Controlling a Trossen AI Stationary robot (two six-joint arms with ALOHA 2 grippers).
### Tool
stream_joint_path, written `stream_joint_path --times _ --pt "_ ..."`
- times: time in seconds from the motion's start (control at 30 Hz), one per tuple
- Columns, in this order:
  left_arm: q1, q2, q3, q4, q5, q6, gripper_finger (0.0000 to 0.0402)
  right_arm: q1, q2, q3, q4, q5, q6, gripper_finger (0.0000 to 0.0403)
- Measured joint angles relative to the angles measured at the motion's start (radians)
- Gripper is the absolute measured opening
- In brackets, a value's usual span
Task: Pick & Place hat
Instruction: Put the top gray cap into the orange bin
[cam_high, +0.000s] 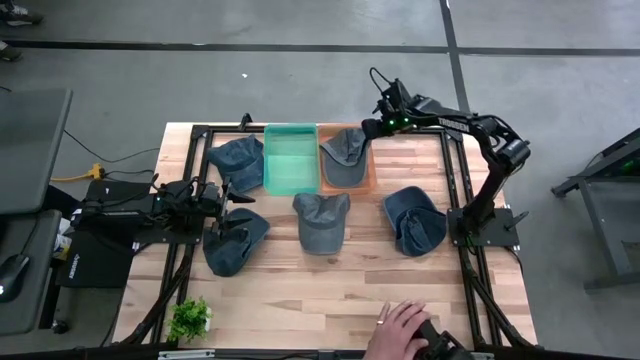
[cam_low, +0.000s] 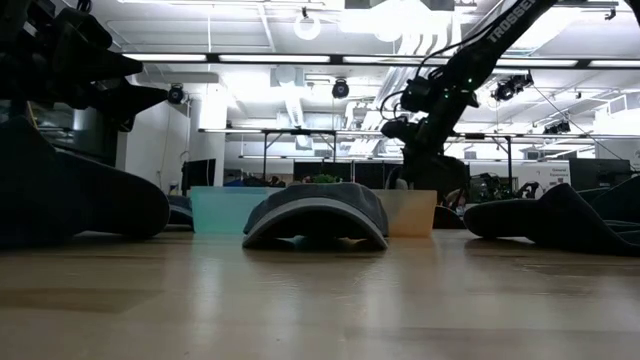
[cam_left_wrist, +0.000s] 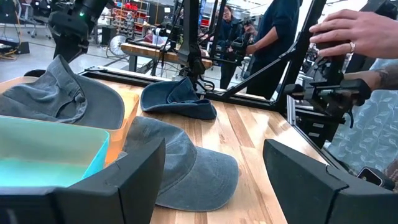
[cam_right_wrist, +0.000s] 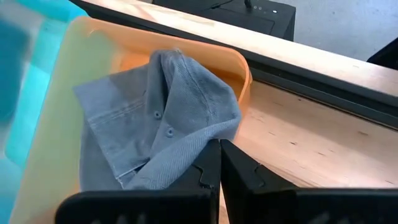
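Hat (cam_right_wrist: 155, 124) fills orange bin (cam_right_wrist: 245, 68), right gripper (cam_right_wrist: 219, 163) closed above its rim.

The cap in the orange bin (cam_high: 372, 181) is faded grey-blue denim (cam_right_wrist: 168, 124); the neighbouring bin (cam_high: 290, 160) is translucent teal-green; the four caps on the table, such as the middle one (cam_high: 321, 220), are slate-blue denim; the tabletop (cam_high: 320, 300) is pale striped wood, framed in black rails; the small plant (cam_high: 189, 318) is bright green; both arms are black.
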Motion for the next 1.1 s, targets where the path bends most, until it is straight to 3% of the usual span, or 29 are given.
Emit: stream_joint_path --times 0.67,1.1 --pt "0.0 0.0 0.0 0.0 0.0 0.0 0.0269 0.059 0.093 0.001 0.025 0.026 0.023 0.0" --pt "0.0 0.0 0.0 0.0 0.0 0.0 0.0269 0.058 0.062 0.0 -0.009 0.081 0.0 0.0"
